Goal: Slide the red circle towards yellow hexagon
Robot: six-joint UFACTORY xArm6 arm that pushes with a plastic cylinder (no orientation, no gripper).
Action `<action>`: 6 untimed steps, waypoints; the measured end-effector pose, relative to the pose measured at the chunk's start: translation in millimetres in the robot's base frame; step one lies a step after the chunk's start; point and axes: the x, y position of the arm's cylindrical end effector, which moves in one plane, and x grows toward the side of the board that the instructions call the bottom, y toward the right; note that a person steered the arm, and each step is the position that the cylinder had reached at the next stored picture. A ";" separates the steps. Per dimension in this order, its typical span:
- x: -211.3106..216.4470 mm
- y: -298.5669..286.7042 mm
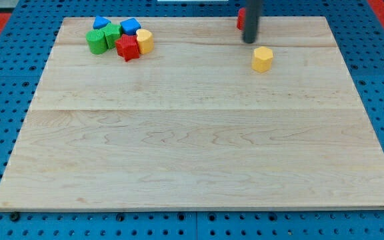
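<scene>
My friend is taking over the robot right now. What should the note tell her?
My tip rests near the view's top of the wooden board, just to the view's right of a red block, mostly hidden behind the rod, presumably the red circle.
The yellow hexagon block sits just below and right of my tip, apart from the red block.
Done: nothing visible yet.
Left: slide the red block down-right to the hexagon.
A cluster of blue, green, red and yellow blocks sits top left; leave it.
</scene>
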 end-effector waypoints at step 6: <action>-41.4 -139.9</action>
